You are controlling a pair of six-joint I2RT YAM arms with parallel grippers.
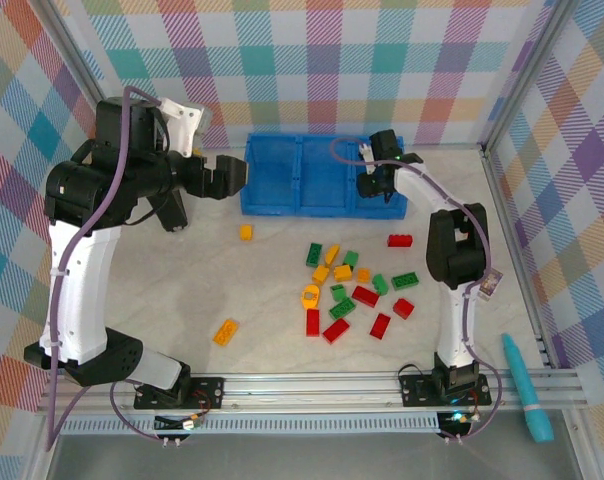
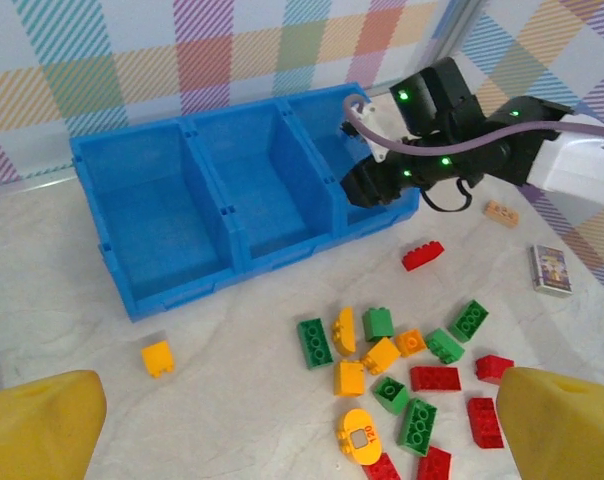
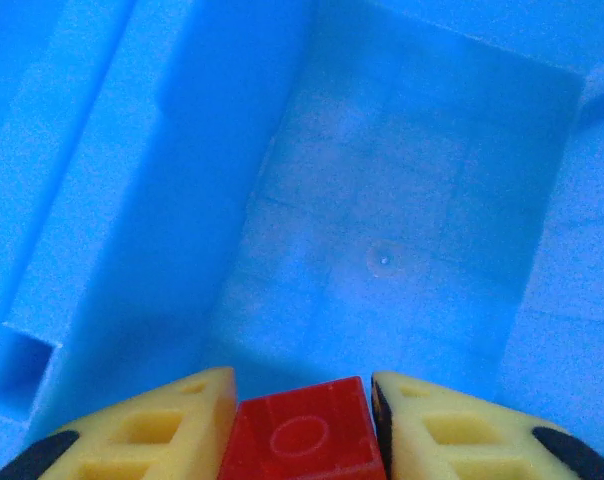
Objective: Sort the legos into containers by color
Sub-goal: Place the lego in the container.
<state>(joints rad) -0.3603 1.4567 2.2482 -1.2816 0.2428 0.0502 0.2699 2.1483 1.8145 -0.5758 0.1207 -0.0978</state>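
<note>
Blue bin (image 3: 402, 180) walls surround the right gripper (image 3: 302, 380) clasping a half-cropped red lego (image 3: 302, 440), left gripper (image 2: 302, 422) gaping wide.

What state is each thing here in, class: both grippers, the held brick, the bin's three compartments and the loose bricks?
left gripper: open, holding nothing.
right gripper: shut on the red brick, over the right compartment.
red brick: gripped between the fingers, not yet dropped.
left compartment: empty.
middle compartment: empty.
right compartment: floor bare where visible.
loose bricks: unsorted, lying on the table.
</note>
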